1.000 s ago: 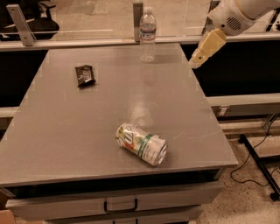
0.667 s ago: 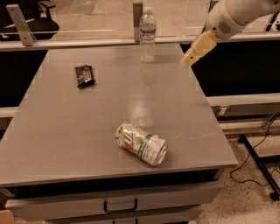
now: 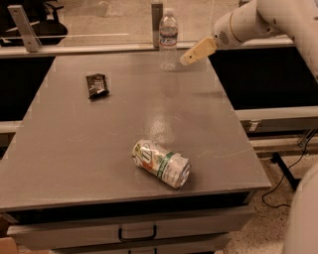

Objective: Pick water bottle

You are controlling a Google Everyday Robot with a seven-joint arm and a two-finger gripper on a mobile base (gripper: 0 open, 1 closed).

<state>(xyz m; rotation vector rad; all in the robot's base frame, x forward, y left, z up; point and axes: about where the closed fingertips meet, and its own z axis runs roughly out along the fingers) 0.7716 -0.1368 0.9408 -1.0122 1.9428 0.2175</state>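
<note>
The water bottle [image 3: 168,40] stands upright near the far edge of the grey table [image 3: 74,144]. It is clear and ribbed, with a white cap and a light label band. My gripper [image 3: 191,54] reaches in from the upper right on a white arm. Its tan fingertip hangs just right of the bottle, at about its lower half, with a small gap between them. It holds nothing that I can see.
A white-and-green drink can [image 3: 161,162] lies on its side near the table's front. A small dark snack wrapper [image 3: 97,85] lies at the far left. A glass partition with metal posts [image 3: 157,15] runs behind the table. Drawers [image 3: 136,232] sit below the front edge.
My gripper has moved left and slightly down, from beyond the table's right edge to close beside the bottle. The bottle, can and wrapper have not moved.
</note>
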